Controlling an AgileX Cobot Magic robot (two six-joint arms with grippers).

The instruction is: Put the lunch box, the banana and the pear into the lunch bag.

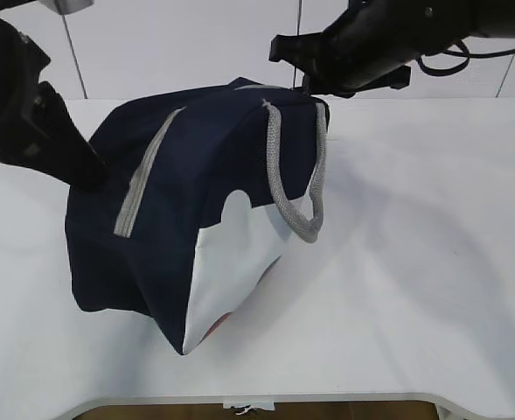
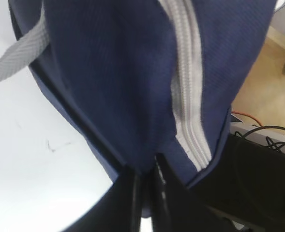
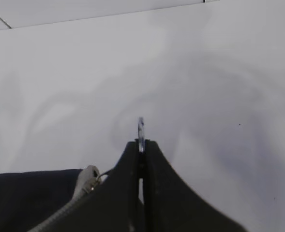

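The navy lunch bag (image 1: 178, 219) hangs tilted above the white table, its grey zipper (image 1: 143, 184) running closed along the top and a grey handle (image 1: 296, 175) hanging over its white side panel (image 1: 231, 271). My left gripper (image 1: 95, 179) is shut on a fold of bag fabric (image 2: 108, 72) at the left end, beside the zipper (image 2: 188, 87). At the far right end, my right gripper (image 1: 314, 86) is shut on the thin metal ring zip pull (image 3: 141, 126), just past the zipper's end (image 3: 86, 176). The lunch box, banana and pear are out of view.
The white table (image 1: 432, 262) stretches to the right of the bag, with its front edge (image 1: 257, 401) close below. A white wall stands behind. In the left wrist view, black cables (image 2: 273, 135) and floor show beyond the table.
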